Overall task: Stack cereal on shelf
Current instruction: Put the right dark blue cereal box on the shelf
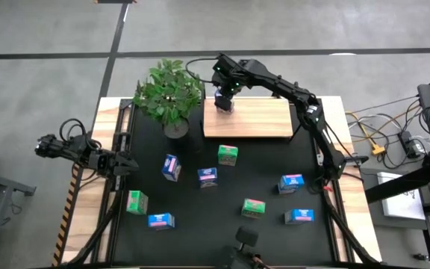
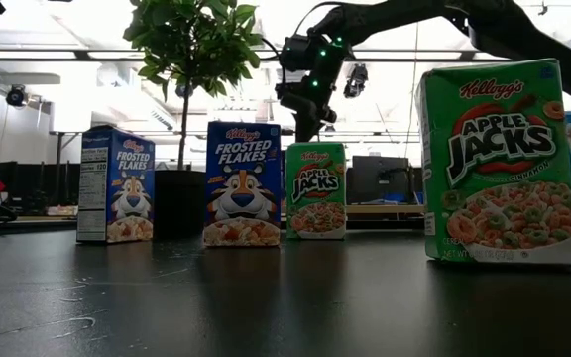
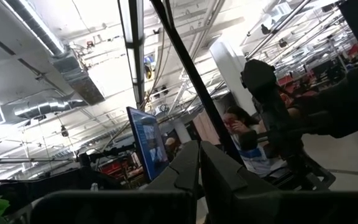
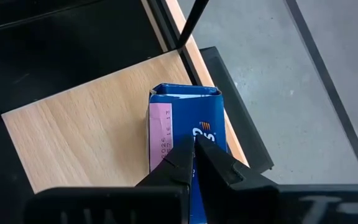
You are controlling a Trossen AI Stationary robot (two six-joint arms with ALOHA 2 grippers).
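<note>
- The right end effector (image 4: 194,149) hovers over the far left corner of the flat light-wood shelf board (image 1: 256,119), its fingers pressed together and holding nothing.
- Directly beneath those fingers stands a small dark blue cardboard cereal box (image 4: 188,134) with a pink side panel, resting on the shelf board near its edge; whether the fingertips touch the box top cannot be told.
- The left end effector (image 1: 128,164) waits at the left edge of the black bench mat (image 1: 200,232), fingers closed and empty.
- Eight more small cereal boxes lie scattered on the mat, among them a green box (image 1: 228,155) just in front of the shelf board.
- A leafy green potted plant (image 1: 169,93) stands beside the board's left end.
</note>
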